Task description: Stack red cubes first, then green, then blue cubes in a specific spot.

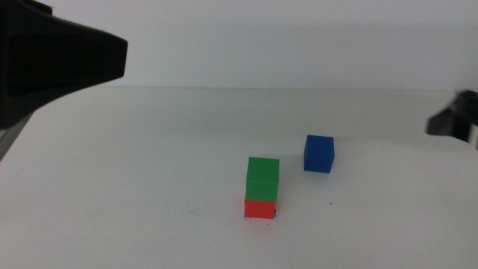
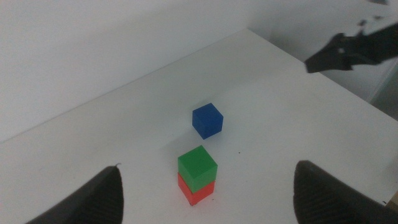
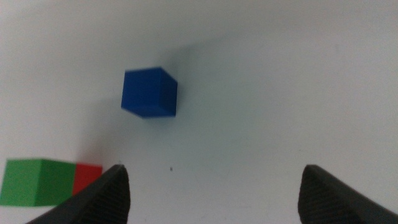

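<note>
With both grippers' jaws spread and empty, the small matte green cube (image 1: pixel 263 178) sits atop the small matte red cube (image 1: pixel 260 208), while the small matte dark blue cube (image 1: pixel 319 153) lies nearby on the table, and a careless grasp or off-centre placing of it could topple the stack.

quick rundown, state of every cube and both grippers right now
red cube: on the table, bottom of the stack
green cube: stacked on the red cube, slightly offset
blue cube: alone on the table, not yet stacked
left gripper: open, empty, raised high to the left of the stack
right gripper: open, empty, near the blue cube
</note>
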`<action>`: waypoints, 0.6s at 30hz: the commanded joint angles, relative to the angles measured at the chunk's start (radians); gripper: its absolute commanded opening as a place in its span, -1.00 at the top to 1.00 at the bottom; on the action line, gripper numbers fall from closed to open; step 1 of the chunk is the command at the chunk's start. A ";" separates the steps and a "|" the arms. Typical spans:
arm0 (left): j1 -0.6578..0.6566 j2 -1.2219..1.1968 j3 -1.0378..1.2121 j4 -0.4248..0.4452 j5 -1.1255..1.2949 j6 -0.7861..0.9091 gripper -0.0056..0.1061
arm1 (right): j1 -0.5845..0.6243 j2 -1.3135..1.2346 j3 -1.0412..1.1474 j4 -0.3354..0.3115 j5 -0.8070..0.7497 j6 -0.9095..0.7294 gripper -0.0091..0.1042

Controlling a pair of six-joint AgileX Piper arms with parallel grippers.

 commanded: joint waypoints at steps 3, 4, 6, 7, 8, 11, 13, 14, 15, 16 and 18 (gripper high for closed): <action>0.001 -0.005 0.004 0.001 -0.016 -0.006 -0.78 | 0.108 0.170 -0.180 -0.138 0.105 0.114 -0.80; 0.001 -0.005 0.004 0.001 -0.016 -0.006 -0.78 | 0.146 0.211 -0.221 -0.181 0.117 0.164 -0.80; 0.001 -0.005 0.004 0.001 -0.016 -0.006 -0.78 | 0.215 0.288 -0.295 -0.234 0.135 0.236 -0.80; 0.001 -0.005 0.004 0.001 -0.016 -0.006 -0.78 | 0.245 0.325 -0.325 -0.251 0.135 0.258 -0.80; 0.001 -0.005 0.004 0.001 -0.016 -0.006 -0.78 | 0.277 0.363 -0.354 -0.265 0.135 0.296 -0.80; 0.001 -0.005 0.004 0.001 -0.016 -0.006 -0.78 | 0.350 0.479 -0.433 -0.328 0.135 0.385 -0.80; 0.001 -0.005 0.004 0.001 -0.016 -0.006 -0.78 | 0.383 0.556 -0.476 -0.374 0.135 0.421 -0.80; 0.001 -0.005 0.004 0.001 -0.016 -0.006 -0.78 | 0.398 0.597 -0.501 -0.389 0.135 0.437 -0.80; 0.001 -0.005 0.004 0.001 -0.016 -0.006 -0.78 | 0.411 0.629 -0.526 -0.396 0.135 0.455 -0.80; 0.001 -0.005 0.004 0.001 -0.016 -0.006 -0.78 | 0.416 0.664 -0.548 -0.405 0.135 0.483 -0.80; 0.001 -0.005 0.004 0.001 -0.016 -0.006 -0.78 | 0.427 0.725 -0.582 -0.424 0.135 0.543 -0.80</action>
